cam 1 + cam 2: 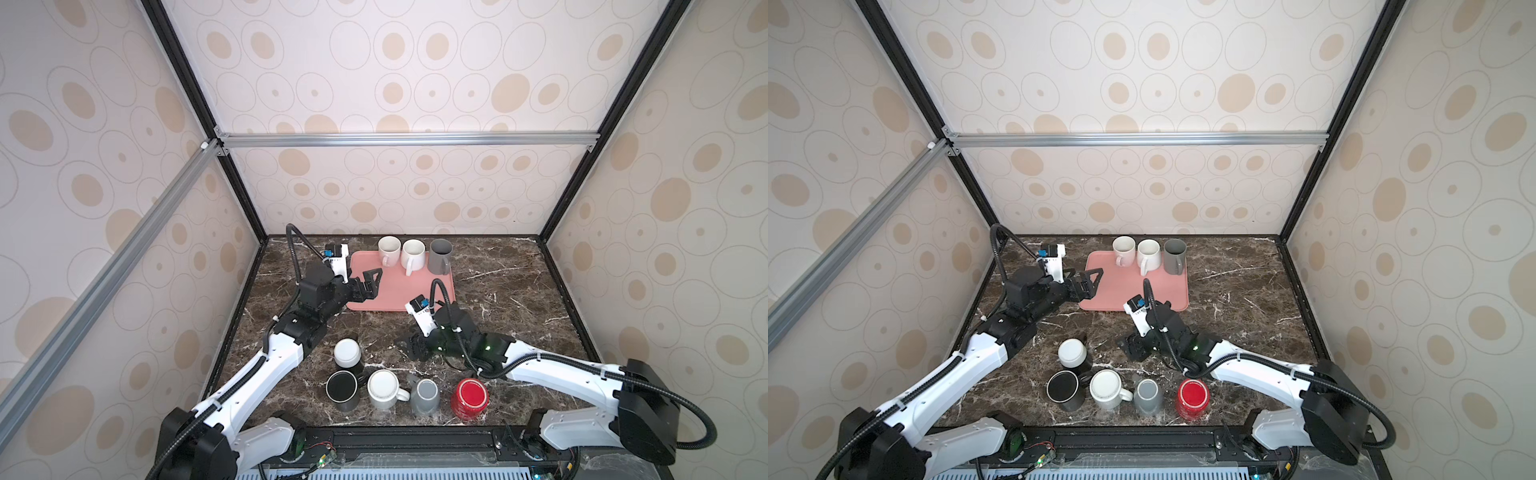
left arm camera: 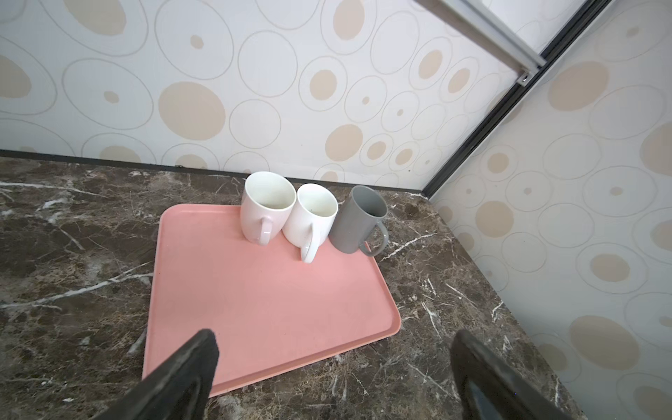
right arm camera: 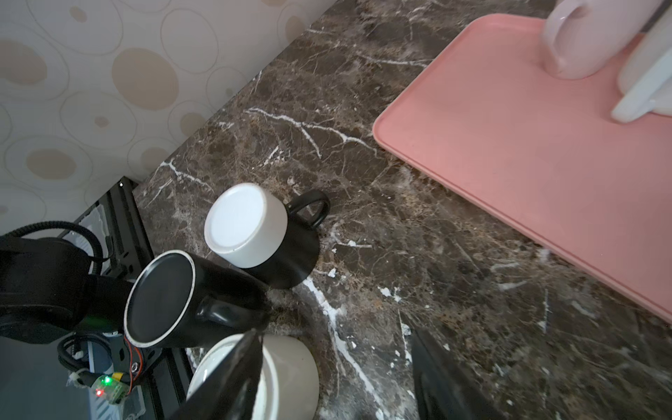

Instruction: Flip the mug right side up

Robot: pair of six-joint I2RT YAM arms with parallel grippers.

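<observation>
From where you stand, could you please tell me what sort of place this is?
Most likely a robot test booth, not a real kitchen: aluminium frame rails and wallpapered panels box in a marble-look tabletop, with mugs lined up on a pink tray.

This was a robot test cell in a lab, not a lived-in room. Patterned wall panels (image 1: 415,62) sat in a frame of aluminium bars (image 1: 407,139), boxing in a marble-look surface (image 1: 511,291). A white left arm (image 1: 270,361) and a matching right arm (image 1: 557,365) were mounted on a black rail (image 1: 415,438) at its front edge. Exposed cabling and a small lit circuit board (image 3: 109,387) lay beside the rail.
</observation>
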